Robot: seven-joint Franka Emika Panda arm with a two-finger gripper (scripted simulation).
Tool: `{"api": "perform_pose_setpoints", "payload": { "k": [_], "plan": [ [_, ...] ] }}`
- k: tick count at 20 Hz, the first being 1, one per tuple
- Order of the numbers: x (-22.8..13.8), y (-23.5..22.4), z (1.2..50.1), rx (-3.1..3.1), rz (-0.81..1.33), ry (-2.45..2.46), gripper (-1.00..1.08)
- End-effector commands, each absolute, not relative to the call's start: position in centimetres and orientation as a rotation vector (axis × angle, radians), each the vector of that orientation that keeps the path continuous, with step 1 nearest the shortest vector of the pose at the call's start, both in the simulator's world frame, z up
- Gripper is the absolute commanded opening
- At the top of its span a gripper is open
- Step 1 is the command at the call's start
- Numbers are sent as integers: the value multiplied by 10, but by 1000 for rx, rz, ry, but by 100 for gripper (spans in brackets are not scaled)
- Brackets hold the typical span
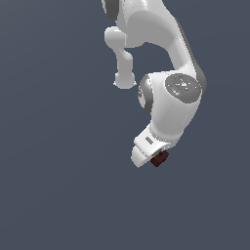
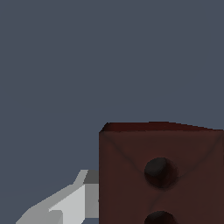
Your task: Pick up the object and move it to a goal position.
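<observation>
The object, a tiny dark reddish-brown brick point(image 1: 160, 159), sits at the tip of the white gripper point(image 1: 155, 157), whose hand covers most of it in the exterior view. In the wrist view the brick point(image 2: 162, 175) fills a large part of the picture, with two dark dimples on its near face. One grey-white finger point(image 2: 70, 203) presses against its side. The other finger is outside the picture. The gripper looks shut on the brick.
The white arm point(image 1: 171, 97) hangs down from the top of the exterior view over a plain dark grey-blue ground point(image 1: 58, 195). No other object or goal marker shows in either view.
</observation>
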State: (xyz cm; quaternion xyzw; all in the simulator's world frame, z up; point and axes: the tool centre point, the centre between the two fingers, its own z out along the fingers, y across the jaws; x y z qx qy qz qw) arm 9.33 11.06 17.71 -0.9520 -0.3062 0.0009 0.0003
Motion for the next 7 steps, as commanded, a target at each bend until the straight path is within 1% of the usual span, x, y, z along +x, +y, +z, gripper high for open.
{"api": "perform_pose_setpoints", "payload": {
  "k": [1, 7],
  "plan": [
    [97, 114, 181, -2991, 0, -961, -100],
    [100, 118, 183, -2991, 0, -962, -100]
  ]
}}
